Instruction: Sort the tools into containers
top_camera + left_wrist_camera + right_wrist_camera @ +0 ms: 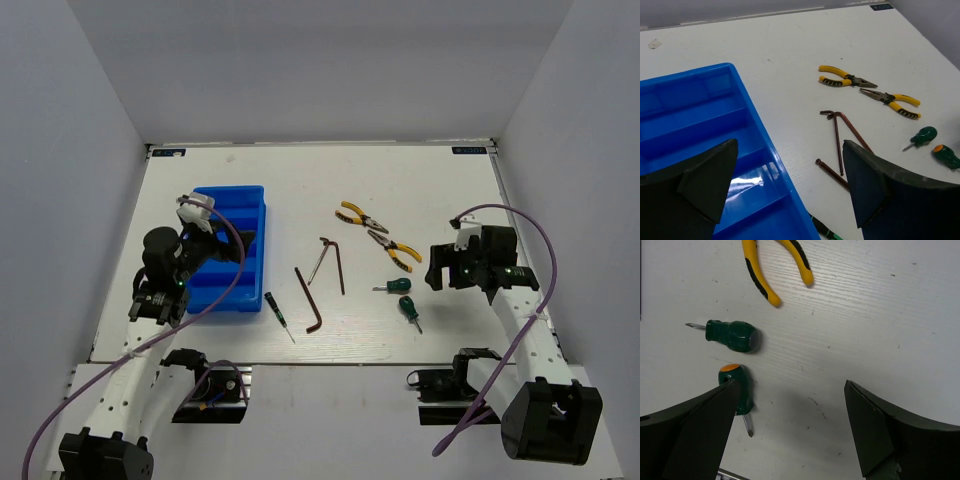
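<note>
Left wrist cam: the left gripper [790, 142] is spread wide with nothing in it, hanging over the middle of the tray [690, 115], and the compartments I can see look bare. Out on the table [790, 40] to the right are the hex keys [837, 140], with the pliers [845, 79] further back. The thin driver [822, 232] just pokes in at the bottom edge, right beside the tray. Right wrist cam: the right gripper [790, 382] is also wide open and empty over bare table. The orange-capped stubby [742, 392] sits right by the finger on the left of the view, the other stubby [735, 336] is just beyond it, and a pliers handle shows up top. Top cam: the tray is on the left and all the tools lie loose from mid-table to the right, none in the tray as far as I can see. So I'd say we're at the very first pick. My guess for the next move: the right gripper slides left, lines its jaws across the orange-capped stubby's handle, drops and pinches. It's a long carry over to the tray after that.
</note>
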Controlling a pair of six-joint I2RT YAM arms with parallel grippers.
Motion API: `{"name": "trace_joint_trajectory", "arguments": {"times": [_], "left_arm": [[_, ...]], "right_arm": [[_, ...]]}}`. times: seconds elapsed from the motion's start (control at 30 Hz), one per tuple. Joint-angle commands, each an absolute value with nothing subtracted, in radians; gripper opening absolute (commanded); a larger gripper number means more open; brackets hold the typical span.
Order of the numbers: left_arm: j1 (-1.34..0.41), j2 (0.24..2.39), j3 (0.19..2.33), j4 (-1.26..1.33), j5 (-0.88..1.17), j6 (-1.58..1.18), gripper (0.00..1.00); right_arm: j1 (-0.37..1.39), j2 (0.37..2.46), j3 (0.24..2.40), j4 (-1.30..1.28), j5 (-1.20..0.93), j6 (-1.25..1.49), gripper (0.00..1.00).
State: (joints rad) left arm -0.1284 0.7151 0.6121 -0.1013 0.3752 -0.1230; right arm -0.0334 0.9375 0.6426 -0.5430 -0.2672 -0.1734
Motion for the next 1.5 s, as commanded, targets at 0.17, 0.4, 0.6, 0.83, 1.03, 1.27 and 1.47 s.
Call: {"name": "trace_joint_trajectory", "arguments": {"times": [0.17, 0.4, 0.6, 0.83, 1.03, 1.27, 1.47], "left_arm": [[-0.133, 0.768, 0.600, -0.019, 0.509, -0.164, 0.68], [-0.159, 0.975, 0.730, 0.017, 0.687, -0.275, 0.00], [-0.320, 1.303, 1.120, -0.224, 0.522, -0.178, 0.58], [-0.558, 1.846, 1.521, -0.504, 0.203, -0.023, 0.00], [-0.624, 2.114, 1.888, -0.690, 0.155, 0.237, 0.21], [-0.673, 2.200, 1.959, -0.629, 0.169, 0.409, 0.56], [-0.702, 2.278, 1.997, -0.620, 0.138, 0.508, 0.57]], "right_arm": [[-0.040, 0.916, 0.675, -0.615, -0.414, -0.353, 0.90], [-0.038, 0.888, 0.646, -0.594, -0.475, -0.334, 0.01], [-0.035, 0.897, 0.660, -0.580, -0.451, -0.293, 0.80], [-0.038, 0.919, 0.678, -0.578, -0.396, -0.259, 0.71], [-0.037, 0.899, 0.683, -0.592, -0.445, -0.288, 0.91], [-0.034, 0.884, 0.684, -0.618, -0.575, -0.327, 0.47], [-0.034, 0.894, 0.698, -0.649, -0.621, -0.364, 0.30]]}}
